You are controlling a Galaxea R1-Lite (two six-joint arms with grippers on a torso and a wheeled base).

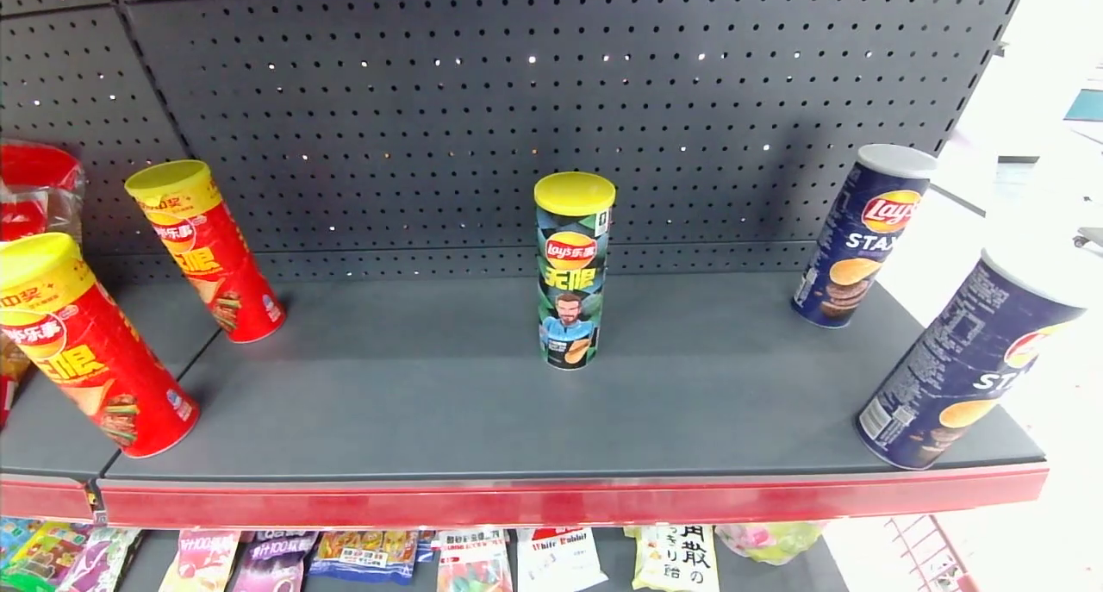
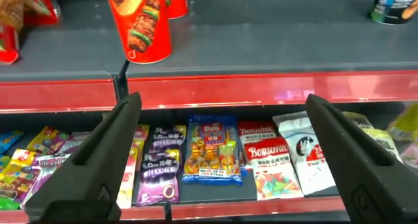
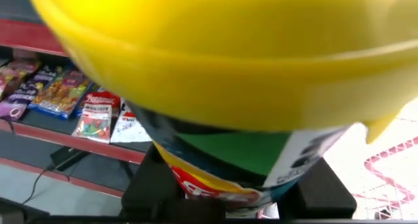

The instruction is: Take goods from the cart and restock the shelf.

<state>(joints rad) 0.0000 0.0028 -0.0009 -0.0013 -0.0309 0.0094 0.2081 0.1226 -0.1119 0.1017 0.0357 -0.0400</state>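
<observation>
My right gripper [image 3: 235, 192] is shut on a chip can [image 3: 248, 152] with a yellow lid [image 3: 228, 54] and a green and black body; dark fingers [image 3: 149, 185] press on both sides of it, below the level of the shelf. My left gripper [image 2: 225, 162] hangs open and holds nothing, in front of the shelf's red edge strip [image 2: 261, 87]. On the dark shelf [image 1: 448, 402] a matching green can [image 1: 570, 273] stands upright in the middle. Two red cans [image 1: 207, 252] [image 1: 86, 346] stand at the left and two dark blue cans [image 1: 862, 234] [image 1: 965, 359] at the right.
Free shelf space lies on both sides of the green can. A pegboard back wall [image 1: 517, 101] closes the shelf behind. Snack bags [image 2: 212, 149] fill the lower shelf. Red cart wire [image 3: 392, 178] shows beside the held can.
</observation>
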